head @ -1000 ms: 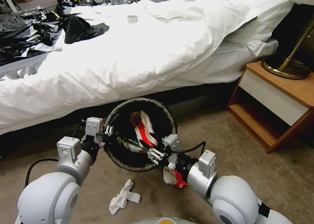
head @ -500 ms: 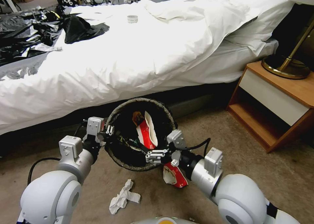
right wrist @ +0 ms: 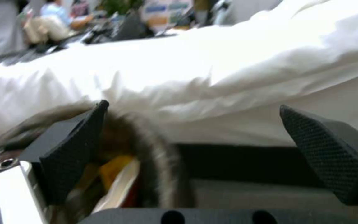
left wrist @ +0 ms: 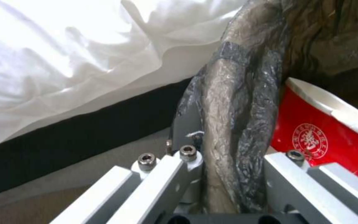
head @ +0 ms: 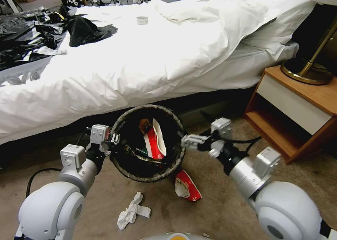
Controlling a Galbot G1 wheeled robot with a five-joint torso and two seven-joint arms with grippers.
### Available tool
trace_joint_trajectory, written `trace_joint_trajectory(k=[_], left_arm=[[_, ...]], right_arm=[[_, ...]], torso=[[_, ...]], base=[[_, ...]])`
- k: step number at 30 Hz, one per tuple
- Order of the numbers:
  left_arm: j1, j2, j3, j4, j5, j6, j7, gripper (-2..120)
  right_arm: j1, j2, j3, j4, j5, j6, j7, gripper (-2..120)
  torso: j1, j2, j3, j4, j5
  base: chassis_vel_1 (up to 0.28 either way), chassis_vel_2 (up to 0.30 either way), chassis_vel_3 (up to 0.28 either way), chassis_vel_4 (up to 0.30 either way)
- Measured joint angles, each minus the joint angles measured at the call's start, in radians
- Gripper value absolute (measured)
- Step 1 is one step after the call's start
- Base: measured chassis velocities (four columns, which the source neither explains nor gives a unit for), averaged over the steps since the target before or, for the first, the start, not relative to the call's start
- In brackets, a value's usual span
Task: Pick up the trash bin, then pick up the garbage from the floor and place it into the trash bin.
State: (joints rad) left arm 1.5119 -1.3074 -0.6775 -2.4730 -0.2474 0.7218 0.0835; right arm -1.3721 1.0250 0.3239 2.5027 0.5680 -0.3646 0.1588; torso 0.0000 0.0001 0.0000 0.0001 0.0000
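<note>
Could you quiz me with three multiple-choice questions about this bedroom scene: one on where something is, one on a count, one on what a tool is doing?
1. Where is the trash bin?
A. on the nightstand
B. held above the floor beside the bed
C. on top of the bed

2. How many pieces of garbage lie on the carpet outside the bin?
A. two
B. none
C. five

3. What is the left tool doing?
A. hanging open above the bed
B. holding the lamp
C. closed on the bin's bag-lined rim

Answers: 1 B, the bin is held up above the carpet beside the bed. 2 A, a crumpled white paper and a red-and-white packet lie in front of it. 3 C, the left wrist view shows the rim pinched between its fingers, while the right tool sits open by the bin's other side.
</note>
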Motion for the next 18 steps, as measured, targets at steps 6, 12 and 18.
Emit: trace_joint_trajectory(k=[6,12,18], left_arm=[[0.002,0.004,-0.008,-0.003,-0.01,-0.004,0.0,1],[0.011,-0.002,-0.016,-0.01,-0.011,-0.005,0.001,1],[0.019,-0.012,-0.025,-0.022,-0.011,-0.005,0.0,1]], right_arm=[[-0.083,0.098,0.143,0.0,-0.106,0.096,-0.046,100],[-0.173,0.118,0.231,-0.023,-0.124,0.156,-0.083,100],[-0.208,0.132,0.246,-0.045,-0.135,0.188,-0.093,100]], torso=[[0.0,0.0,0.0,-0.0002,0.0001],[0.0,0.0,0.0,-0.0002,-0.0001],[0.0,0.0,0.0,-0.0001,-0.0001]], base=[[0.0,0.0,0.0,0.0],[0.0,0.0,0.0,0.0],[0.0,0.0,0.0,0.0]])
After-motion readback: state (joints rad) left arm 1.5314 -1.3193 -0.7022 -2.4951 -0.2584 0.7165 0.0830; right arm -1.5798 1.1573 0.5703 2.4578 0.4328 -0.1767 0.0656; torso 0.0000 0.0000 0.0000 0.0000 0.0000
